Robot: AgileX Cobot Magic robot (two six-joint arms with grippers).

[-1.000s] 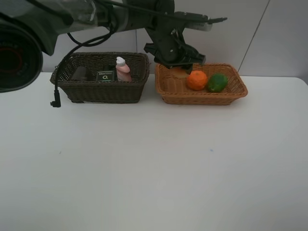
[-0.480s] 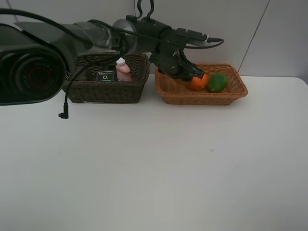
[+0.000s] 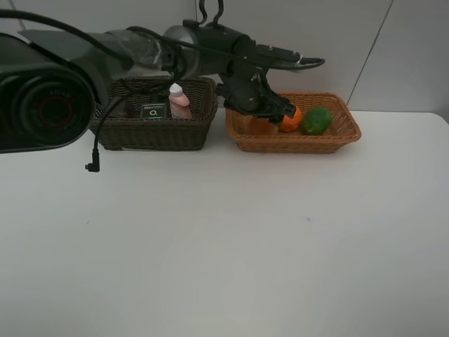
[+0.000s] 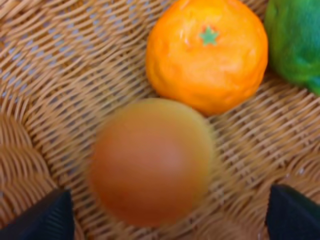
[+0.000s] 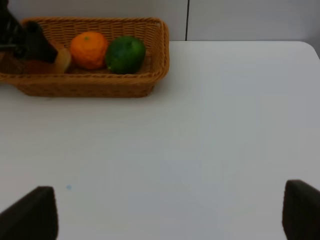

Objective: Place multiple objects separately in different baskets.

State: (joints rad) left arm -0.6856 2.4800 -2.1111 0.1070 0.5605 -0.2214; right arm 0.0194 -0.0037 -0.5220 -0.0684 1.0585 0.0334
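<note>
Now the left gripper [image 4: 165, 210] has spread its jaws wide and let go of the red-orange round fruit [image 4: 150, 162]. A moment ago the fruit was hidden under the gripper; now it sits loose in the shallow light orange-tan woven basket [image 3: 337, 137], just beside the bumpy orange [image 4: 207, 52] and near the green oval fruit [image 4: 295, 42]. That looks like the last fruit sorted. The right gripper [image 5: 170, 215] hangs over the white bench [image 3: 224, 246], jaws spread, holding nothing.
</note>
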